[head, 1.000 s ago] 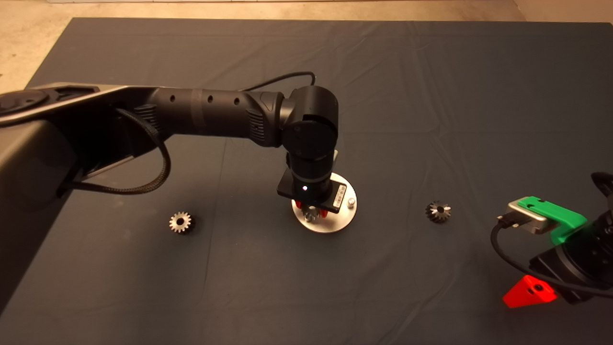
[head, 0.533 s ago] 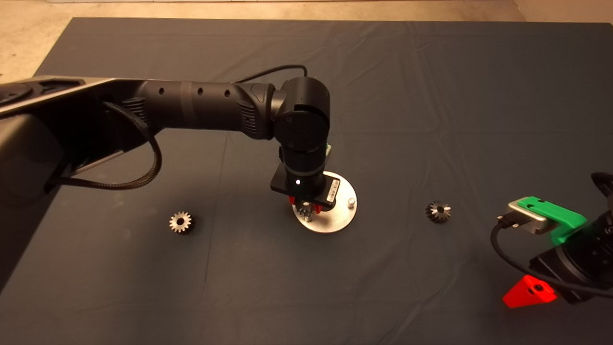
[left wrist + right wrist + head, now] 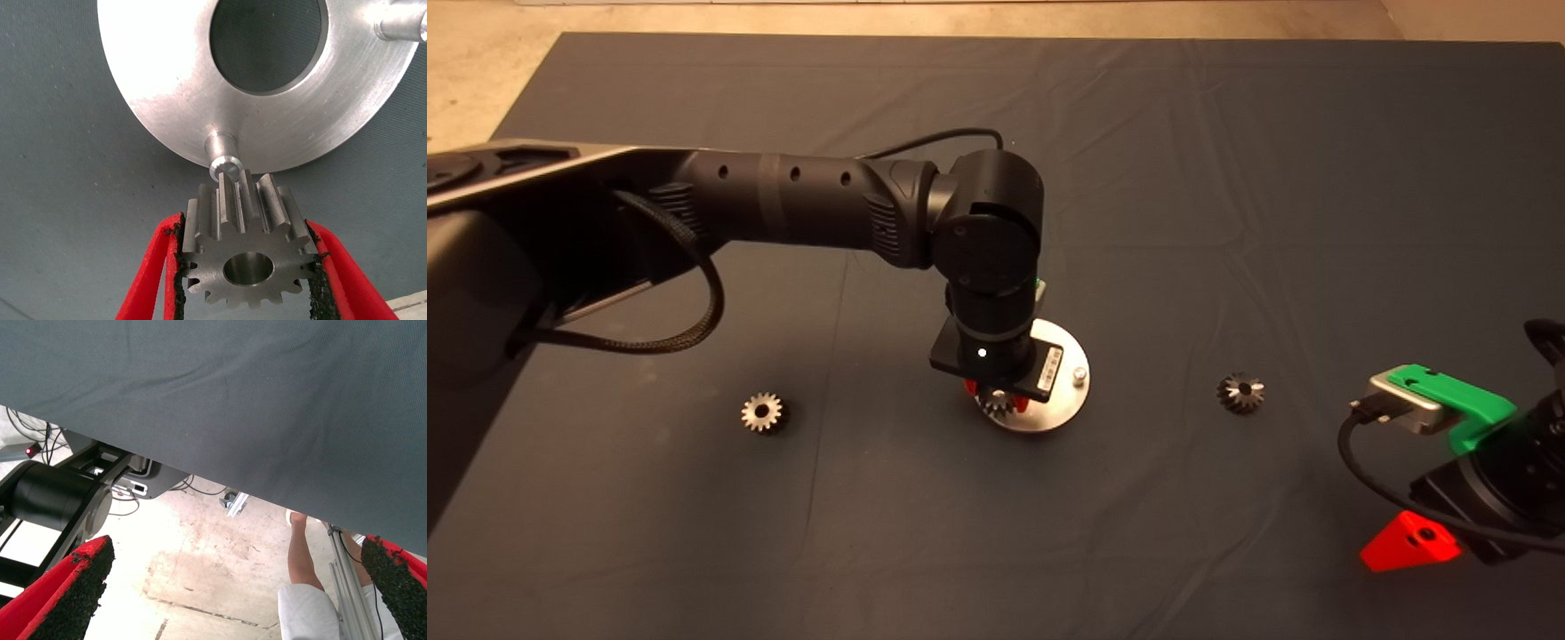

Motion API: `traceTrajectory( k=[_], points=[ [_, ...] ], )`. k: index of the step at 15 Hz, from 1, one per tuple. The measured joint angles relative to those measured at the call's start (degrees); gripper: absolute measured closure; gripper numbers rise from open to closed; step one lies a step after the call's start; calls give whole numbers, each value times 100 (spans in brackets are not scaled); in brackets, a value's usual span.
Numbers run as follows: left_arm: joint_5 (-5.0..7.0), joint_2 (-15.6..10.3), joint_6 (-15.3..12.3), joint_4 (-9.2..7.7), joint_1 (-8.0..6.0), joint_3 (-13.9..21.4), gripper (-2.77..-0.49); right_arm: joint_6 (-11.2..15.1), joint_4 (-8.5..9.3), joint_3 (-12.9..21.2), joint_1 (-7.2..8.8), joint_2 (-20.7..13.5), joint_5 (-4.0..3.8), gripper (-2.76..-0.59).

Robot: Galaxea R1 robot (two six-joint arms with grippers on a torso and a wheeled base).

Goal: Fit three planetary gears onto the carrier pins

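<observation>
Flat round silver carrier disc sits mid-mat on the table. Left end effector above it pinches a small grey steel toothed gear across its teeth, bore just short of a stubby silver pin. Gear looks rigid, dense, slippery: hold the flanks. Right end effector parked, spread.

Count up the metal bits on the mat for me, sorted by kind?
Gears: 3, one held in the left gripper, one loose on the left, one loose on the right
Disc with pins: 1
Total: 4
</observation>
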Motion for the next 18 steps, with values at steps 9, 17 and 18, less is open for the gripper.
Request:
traceTrajectory(
  k=[9,17,18],
  points=[
    [0,2,-46,306,0,47,-89,-22,0,0,-2,0,0,-275],
    [0,4,23,501,2,47,-89,-24,0,0,0,0,0,-275],
    [0,4,26,503,2,47,-89,-39,0,0,-2,0,0,-275]
  ],
)
